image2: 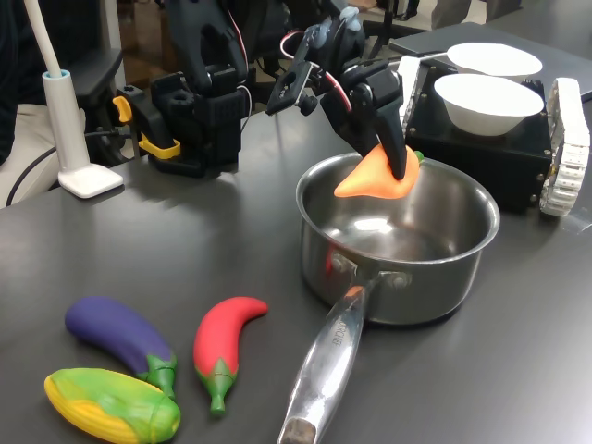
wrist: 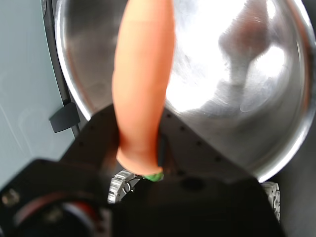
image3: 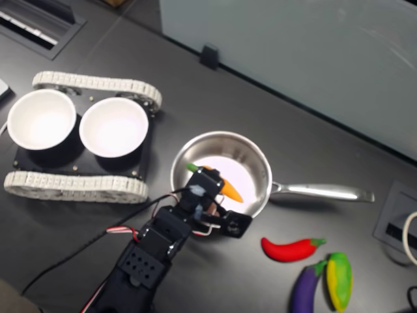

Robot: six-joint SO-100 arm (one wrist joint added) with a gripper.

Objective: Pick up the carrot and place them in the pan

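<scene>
light: bright, even, from overhead | glare: blown-out white patch inside the pan [wrist: 222, 64], strongest toward 1 o'clock in the wrist view; smaller hot spot on its floor in the first exterior view | blur: wrist view soft, carrot [wrist: 143, 84] out of focus | shadows: faint, short | exterior views: fairly sharp

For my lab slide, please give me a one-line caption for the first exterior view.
SO-100 gripper holds the carrot over the open pan.
</scene>
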